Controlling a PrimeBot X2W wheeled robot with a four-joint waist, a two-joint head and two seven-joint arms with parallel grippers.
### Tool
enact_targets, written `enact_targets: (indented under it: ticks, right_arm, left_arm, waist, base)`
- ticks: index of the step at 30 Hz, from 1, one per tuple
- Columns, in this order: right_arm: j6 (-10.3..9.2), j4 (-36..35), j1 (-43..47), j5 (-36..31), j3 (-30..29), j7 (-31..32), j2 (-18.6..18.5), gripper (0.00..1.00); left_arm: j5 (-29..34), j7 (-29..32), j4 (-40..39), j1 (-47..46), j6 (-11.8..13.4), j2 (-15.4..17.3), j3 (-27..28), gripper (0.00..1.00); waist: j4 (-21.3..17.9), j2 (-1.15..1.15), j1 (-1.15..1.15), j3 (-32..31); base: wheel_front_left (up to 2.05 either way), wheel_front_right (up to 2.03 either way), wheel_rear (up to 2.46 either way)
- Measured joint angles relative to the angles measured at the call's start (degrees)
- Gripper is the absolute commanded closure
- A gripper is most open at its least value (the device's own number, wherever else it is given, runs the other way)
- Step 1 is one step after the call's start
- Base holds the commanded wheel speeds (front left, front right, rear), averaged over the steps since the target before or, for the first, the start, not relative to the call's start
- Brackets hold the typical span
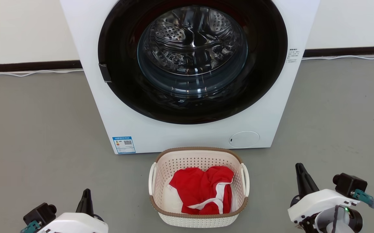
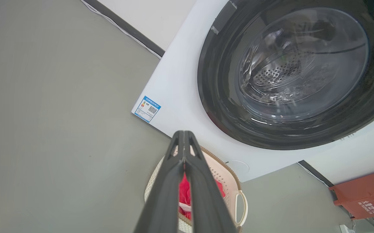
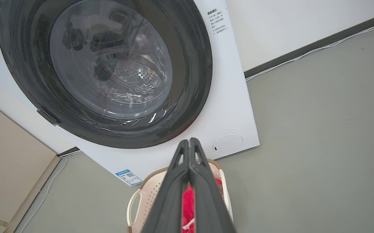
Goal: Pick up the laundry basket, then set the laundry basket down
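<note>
Both shut and empty, left tool [image 1: 86, 191] and right tool [image 1: 300, 166] flanking the laundry basket [image 1: 199, 160], red garment [image 1: 203, 187] inside, grey floor [image 1: 44, 129], white washing machine [image 1: 161, 132] just behind.

White forearm shells [image 1: 319, 200]; dark tapered claw fingers [image 1: 304, 181]; teal connectors [image 1: 363, 196].
</note>
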Motion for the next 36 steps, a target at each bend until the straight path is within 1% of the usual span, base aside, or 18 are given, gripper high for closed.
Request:
enact_targets:
  ticks: [3, 10, 12, 23, 36]
  right_arm:
    - [0.0, -0.5, 0.1, 2.1, -0.1, 0.6, 0.0, 1.0]
    - [0.0, -2.0, 0.5, 7.2, -0.7, 1.6, 0.0, 1.0]
    - [-0.01, -2.4, 1.0, 8.7, -0.8, 1.8, 0.0, 1.0]
    - [-0.01, -4.5, 1.4, 16.7, -1.6, 3.6, 0.0, 1.0]
    - [-0.01, -7.1, 2.4, 26.1, -2.2, 5.8, 0.0, 1.0]
  left_arm:
    - [-1.7, 0.5, -0.5, 0.0, -0.5, 0.0, 0.0, 1.0]
    - [-6.0, 1.6, -1.7, 0.0, -0.5, 0.1, -0.1, 1.0]
    - [-7.2, 1.9, -2.0, 0.0, -1.0, 0.1, -0.1, 1.0]
    - [-13.8, 3.9, -3.9, 0.0, -1.0, 0.2, -0.3, 1.0]
    - [-21.5, 5.9, -6.1, 0.1, -1.7, 0.3, -0.4, 1.0]
  waist:
    - [0.0, 0.0, 0.0, 0.1]
    - [0.1, 0.0, 0.0, 0.2]
    - [0.1, 0.0, 0.0, 0.3]
    - [0.2, 0.0, 0.0, 0.5]
    - [0.3, 0.0, -0.01, 0.8]
  base:
    - [0.0, 0.0, 0.0]
    - [0.0, 0.0, 0.0]
    - [0.0, 0.0, 0.0]
    - [0.0, 0.0, 0.0]
    - [0.0, 0.0, 0.0]
